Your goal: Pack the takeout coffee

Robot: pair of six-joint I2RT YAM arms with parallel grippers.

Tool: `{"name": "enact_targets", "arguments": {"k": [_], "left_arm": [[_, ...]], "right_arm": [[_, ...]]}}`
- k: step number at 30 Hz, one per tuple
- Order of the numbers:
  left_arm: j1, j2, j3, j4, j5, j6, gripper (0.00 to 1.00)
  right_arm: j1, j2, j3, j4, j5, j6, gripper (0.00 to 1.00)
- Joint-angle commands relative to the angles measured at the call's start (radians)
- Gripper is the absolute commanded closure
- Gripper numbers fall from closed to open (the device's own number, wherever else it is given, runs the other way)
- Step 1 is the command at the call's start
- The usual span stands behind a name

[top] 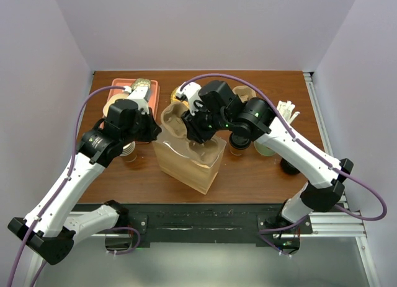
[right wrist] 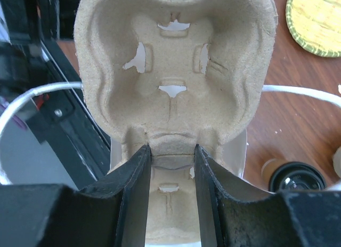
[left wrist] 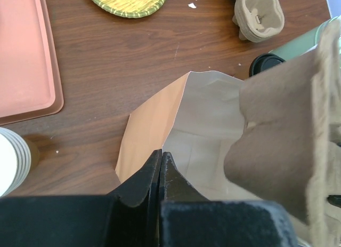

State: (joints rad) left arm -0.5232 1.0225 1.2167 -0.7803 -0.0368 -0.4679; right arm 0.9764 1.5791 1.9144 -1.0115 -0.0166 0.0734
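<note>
Your right claw [right wrist: 171, 151] clamps the carrier [right wrist: 176, 60] across the bag [left wrist: 154, 119] mouth, your left claw [left wrist: 161, 153] pinches its rim, and the coffee [right wrist: 297, 178] sits lower right.

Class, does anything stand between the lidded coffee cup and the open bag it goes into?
Yes. The pulp cup carrier, held by the right fingers, hangs over the mouth of the paper bag. The coffee cup stands on the table, right of it.

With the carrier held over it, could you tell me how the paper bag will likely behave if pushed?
Probably light and floppy: the paper bag looks thin-walled and empty, so it may slide or crumple. The left gripper pinching its rim should help steady it as the pulp carrier enters.
</note>
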Motion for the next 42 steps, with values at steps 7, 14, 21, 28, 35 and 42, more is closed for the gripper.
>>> {"name": "enact_targets", "arguments": {"k": [7, 14, 21, 28, 35, 42], "left_arm": [[0.005, 0.004, 0.004, 0.069, 0.032, -0.051, 1.00], [0.003, 0.002, 0.000, 0.046, 0.032, -0.077, 1.00], [0.003, -0.018, -0.013, 0.062, 0.060, -0.103, 1.00], [0.003, -0.044, -0.032, 0.066, 0.095, -0.129, 1.00], [0.003, -0.064, -0.057, 0.033, 0.092, -0.153, 1.00], [0.005, -0.068, -0.042, -0.010, 0.048, -0.147, 1.00]], "right_arm": [[0.061, -0.014, -0.014, -0.082, -0.002, -0.104, 0.87], [0.071, 0.039, -0.009, -0.174, 0.135, -0.081, 0.87], [0.071, 0.067, -0.008, -0.194, 0.172, -0.081, 0.87], [0.071, 0.082, -0.067, -0.124, 0.176, -0.038, 0.86], [0.071, 0.078, -0.175, -0.024, 0.116, -0.015, 0.83], [0.071, 0.027, -0.252, 0.024, 0.075, -0.055, 0.83]]}}
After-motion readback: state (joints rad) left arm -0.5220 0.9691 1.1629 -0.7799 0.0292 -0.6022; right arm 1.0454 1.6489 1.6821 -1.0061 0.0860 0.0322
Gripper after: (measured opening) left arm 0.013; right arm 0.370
